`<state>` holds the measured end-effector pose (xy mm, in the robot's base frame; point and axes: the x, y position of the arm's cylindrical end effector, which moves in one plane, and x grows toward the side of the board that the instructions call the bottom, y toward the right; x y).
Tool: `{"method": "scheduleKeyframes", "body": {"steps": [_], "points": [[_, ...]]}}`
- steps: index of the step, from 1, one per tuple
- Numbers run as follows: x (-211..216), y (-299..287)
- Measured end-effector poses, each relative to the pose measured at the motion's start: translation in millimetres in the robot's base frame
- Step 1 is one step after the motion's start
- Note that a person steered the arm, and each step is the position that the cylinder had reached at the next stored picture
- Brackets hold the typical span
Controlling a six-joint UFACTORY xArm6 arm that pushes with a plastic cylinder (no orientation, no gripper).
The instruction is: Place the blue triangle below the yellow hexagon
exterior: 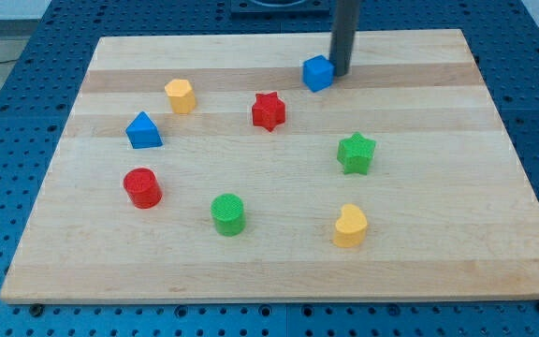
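Observation:
The blue triangle sits on the wooden board at the view's left, just below and left of the yellow hexagon. The two are apart by a small gap. My tip is at the view's top, touching the right side of a blue cube, far to the right of the blue triangle and the yellow hexagon.
A red star lies at centre top. A green star is at the right. A red cylinder is at lower left, a green cylinder at bottom centre, a yellow heart-like block at lower right. The board's edge runs along the bottom.

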<state>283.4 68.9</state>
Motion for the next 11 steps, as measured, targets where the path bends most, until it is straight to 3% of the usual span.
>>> {"method": "scheduleKeyframes", "body": {"steps": [2, 3, 4, 6, 8, 11], "points": [[37.0, 1.7], [95.1, 0.3], [133.4, -64.0], [168.5, -183.3], [156.3, -291.5], [117.6, -194.7]]}}
